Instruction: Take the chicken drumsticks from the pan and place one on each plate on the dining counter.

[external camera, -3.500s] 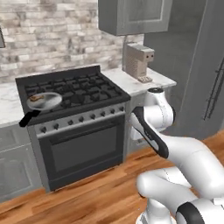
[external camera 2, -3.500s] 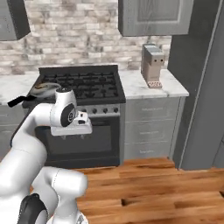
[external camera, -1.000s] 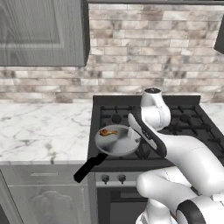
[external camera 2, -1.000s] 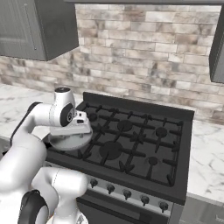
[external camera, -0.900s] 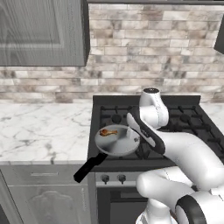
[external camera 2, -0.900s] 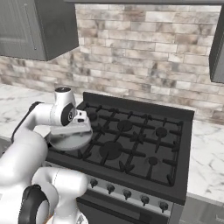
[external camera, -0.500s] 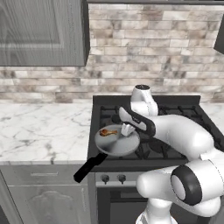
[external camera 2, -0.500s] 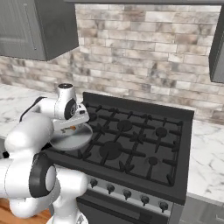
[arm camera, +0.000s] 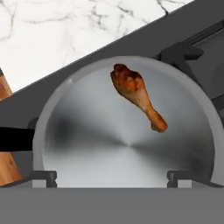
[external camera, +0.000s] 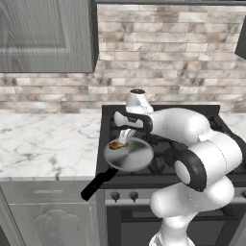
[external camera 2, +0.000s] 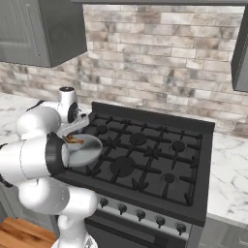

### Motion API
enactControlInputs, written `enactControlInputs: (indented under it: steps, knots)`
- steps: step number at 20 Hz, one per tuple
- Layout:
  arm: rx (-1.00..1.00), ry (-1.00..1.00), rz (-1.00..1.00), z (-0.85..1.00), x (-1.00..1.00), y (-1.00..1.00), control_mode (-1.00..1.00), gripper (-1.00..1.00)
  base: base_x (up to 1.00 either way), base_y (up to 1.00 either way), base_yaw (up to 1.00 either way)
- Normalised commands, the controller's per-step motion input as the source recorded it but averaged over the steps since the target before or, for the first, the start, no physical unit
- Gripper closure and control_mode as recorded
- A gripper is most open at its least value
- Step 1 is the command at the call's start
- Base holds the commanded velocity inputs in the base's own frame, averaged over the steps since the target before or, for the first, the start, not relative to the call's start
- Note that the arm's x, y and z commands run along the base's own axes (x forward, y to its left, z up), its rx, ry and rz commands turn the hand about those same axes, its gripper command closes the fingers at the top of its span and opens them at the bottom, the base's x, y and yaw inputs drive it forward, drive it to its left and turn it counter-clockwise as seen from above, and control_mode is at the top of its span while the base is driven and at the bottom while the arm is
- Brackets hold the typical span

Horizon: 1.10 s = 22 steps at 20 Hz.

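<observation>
One chicken drumstick (arm camera: 136, 95) lies in pan (arm camera: 87, 144) on stove (external camera 2: 145, 160); gripper (arm camera: 111, 177) spread wide above; no legible writing.

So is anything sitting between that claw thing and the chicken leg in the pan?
Nothing visible does. In the hand view the end effector hangs open over the pan, and the one chicken drumstick in sight lies bare on the pan floor, with only empty metal between it and the fingertips.
</observation>
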Motion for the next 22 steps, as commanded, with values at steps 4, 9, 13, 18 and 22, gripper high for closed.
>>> enactControlInputs:
  steps: [4, 9, 13, 18, 22]
  knots:
    - [-0.06, 0.00, 0.00, -0.30, 0.15, 0.53, -1.00, -1.00, 0.00, 0.00, 0.00]
    - [-0.01, 0.00, 0.02, -0.39, 0.22, 0.17, -1.00, -1.00, 0.00, 0.00, 0.00]
    - [0.00, 0.00, 0.01, -0.31, 0.36, 0.04, -1.00, -1.00, 0.00, 0.00, 0.00]
    - [0.00, 0.00, 0.03, -0.22, 0.33, 0.02, -1.00, -1.00, 0.00, 0.00, 0.00]
    - [0.00, 0.00, 0.02, -0.22, 0.22, 0.09, -1.00, -1.00, 0.00, 0.00, 0.00]
